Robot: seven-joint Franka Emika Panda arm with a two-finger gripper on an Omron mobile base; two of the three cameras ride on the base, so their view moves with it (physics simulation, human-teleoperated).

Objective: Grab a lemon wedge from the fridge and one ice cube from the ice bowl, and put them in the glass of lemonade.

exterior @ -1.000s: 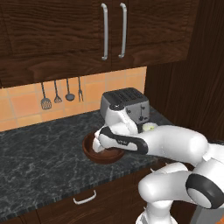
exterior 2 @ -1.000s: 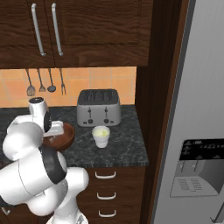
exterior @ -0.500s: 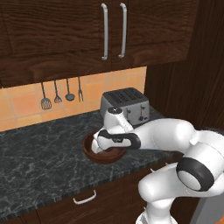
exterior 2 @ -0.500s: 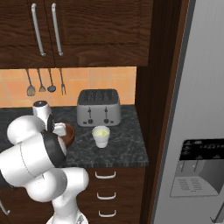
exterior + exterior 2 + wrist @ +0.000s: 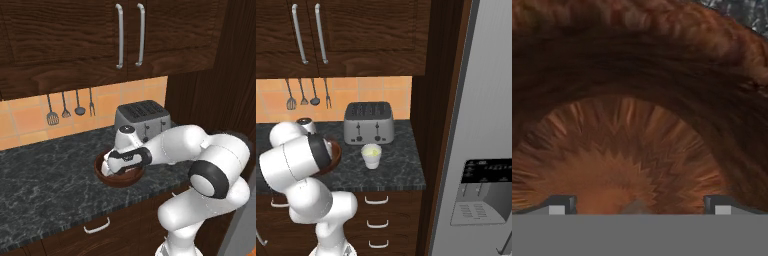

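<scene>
The reddish-brown ice bowl (image 5: 120, 179) sits on the dark counter in front of the toaster. My gripper (image 5: 108, 169) reaches down inside it, its fingertips below the rim. In the hand view the bowl's ribbed inner wall (image 5: 637, 125) is very close, and the two fingertips (image 5: 559, 205) stand wide apart: the gripper (image 5: 639, 207) is open. A small grey shape lies low between them; I cannot tell if it is the ice cube. The glass of lemonade (image 5: 371, 156) stands right of the ice bowl (image 5: 334, 151). The grey fridge (image 5: 483, 115) is at the right, doors closed. The lemon wedge is in the glass.
A silver toaster (image 5: 142, 120) stands just behind the bowl, also toaster (image 5: 368, 122). Utensils (image 5: 70, 106) hang on the orange tiled wall. Dark upper cabinets (image 5: 125, 35) hang overhead. The counter's front edge (image 5: 75, 225) runs close below the bowl.
The hand has sunk lower and a little leftward into the bowl, and the elbow has risen higher. The jaws have stayed wide.
</scene>
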